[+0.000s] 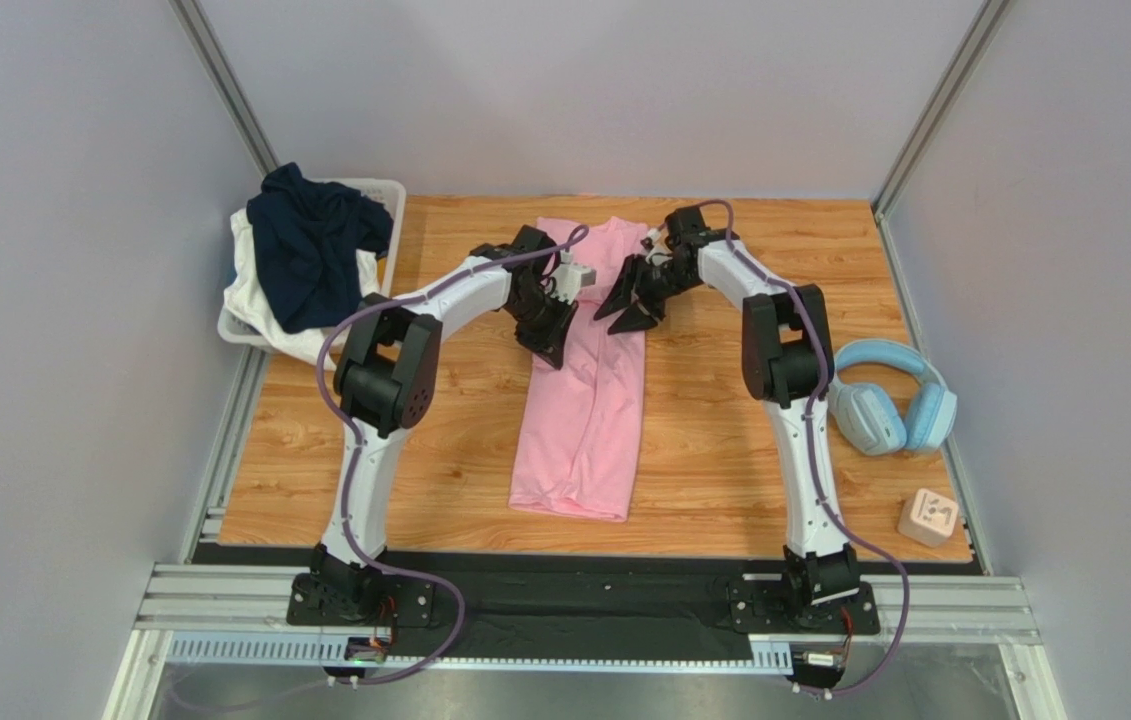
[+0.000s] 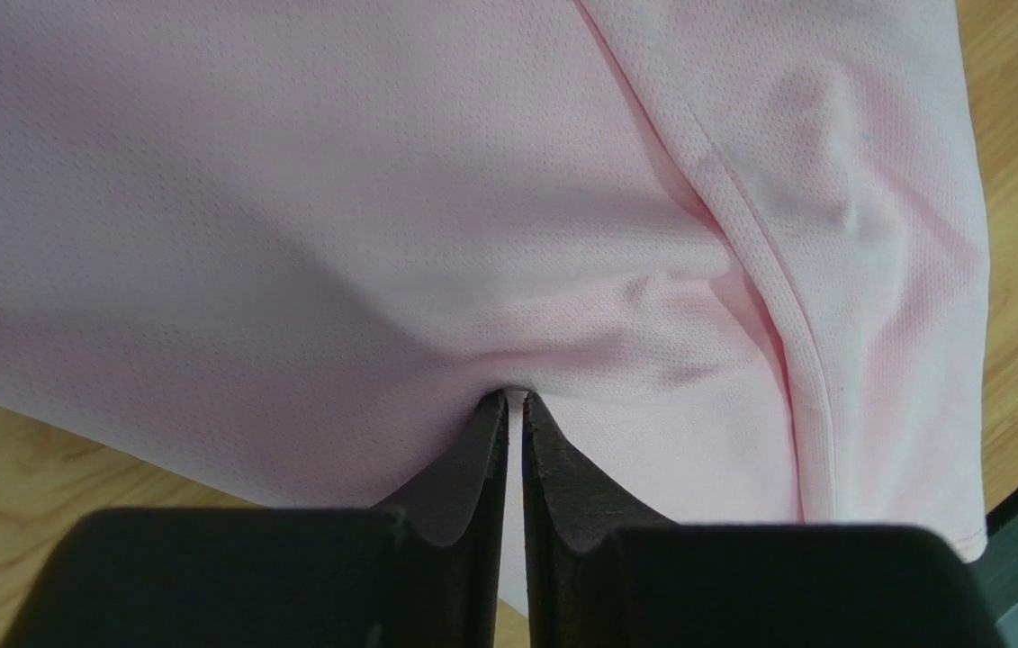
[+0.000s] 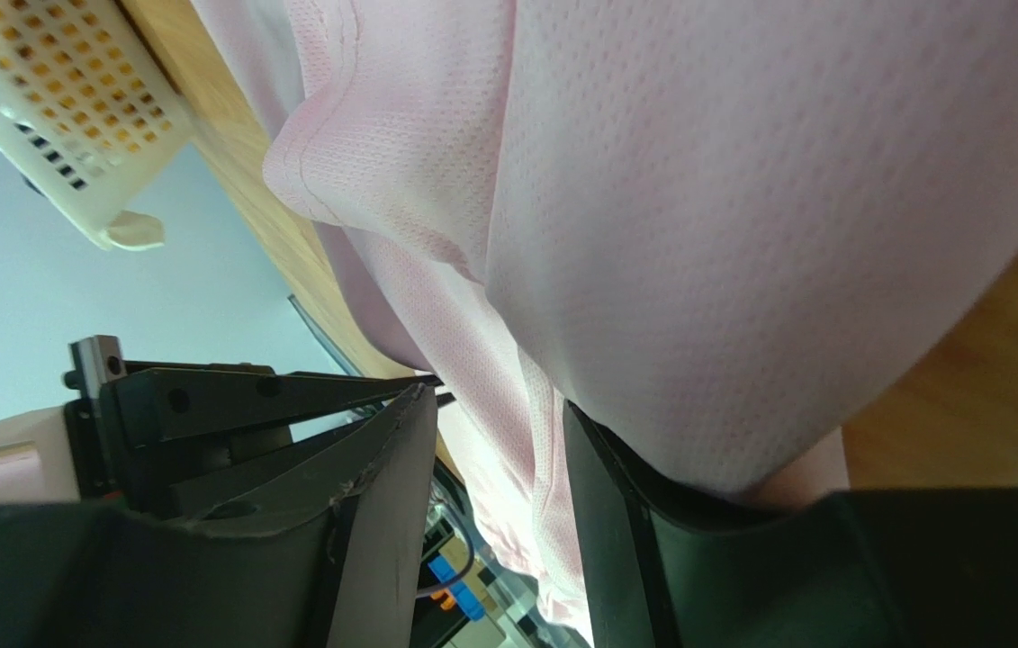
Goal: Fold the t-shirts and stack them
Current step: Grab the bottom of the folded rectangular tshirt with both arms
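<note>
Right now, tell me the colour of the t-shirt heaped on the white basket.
A dark navy t-shirt; it shows best in the top external view.

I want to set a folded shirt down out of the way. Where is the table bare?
Bare wood lies between the left arm and the pink t-shirt, and between that shirt and the right arm. Crowded: the basket corner with the navy t-shirt, and the headphones side.
</note>
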